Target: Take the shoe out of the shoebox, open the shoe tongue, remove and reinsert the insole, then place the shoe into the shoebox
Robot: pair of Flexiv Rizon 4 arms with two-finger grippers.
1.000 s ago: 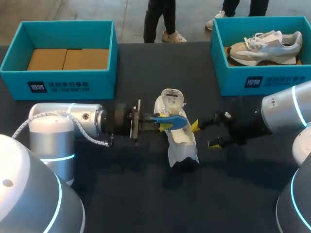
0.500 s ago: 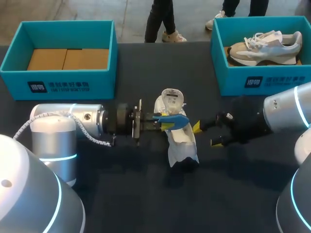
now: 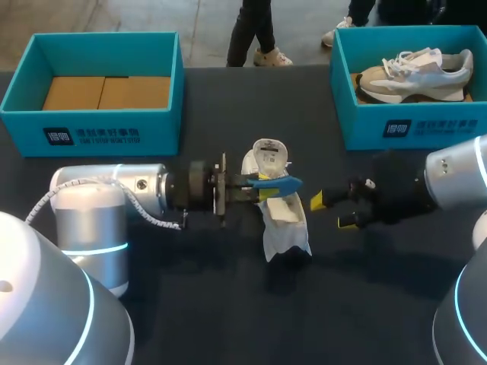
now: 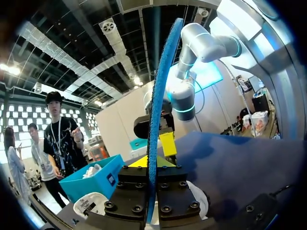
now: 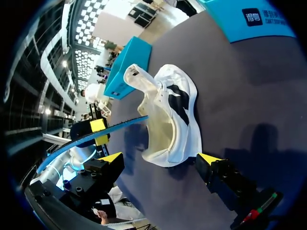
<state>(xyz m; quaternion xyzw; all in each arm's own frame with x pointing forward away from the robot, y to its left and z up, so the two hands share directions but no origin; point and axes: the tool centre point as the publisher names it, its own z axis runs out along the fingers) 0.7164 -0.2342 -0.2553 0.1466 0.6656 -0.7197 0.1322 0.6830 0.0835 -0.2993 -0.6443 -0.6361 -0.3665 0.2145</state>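
A white shoe (image 3: 280, 220) lies mid-table with its tongue (image 3: 268, 157) pulled up, heel toward the near edge. My left gripper (image 3: 261, 190) is shut on a blue insole (image 3: 275, 183), held edge-up across the shoe's opening. In the left wrist view the insole (image 4: 157, 110) stands between that gripper's fingers (image 4: 152, 165). My right gripper (image 3: 331, 211) stands open just right of the shoe, holding nothing. In the right wrist view the shoe (image 5: 170, 120) lies ahead of the open right gripper (image 5: 160, 160), with the insole (image 5: 91, 137) and left gripper (image 5: 96, 132) to the left of it.
A teal shoebox (image 3: 91, 125) with a cardboard floor stands at the back left. Another teal shoebox (image 3: 411, 122) at the back right holds a beige and white shoe (image 3: 415, 72). Dark bare table lies in front of the shoe.
My left gripper has carried the insole a little to the right over the shoe. My right gripper has drawn back slightly to the right, still open.
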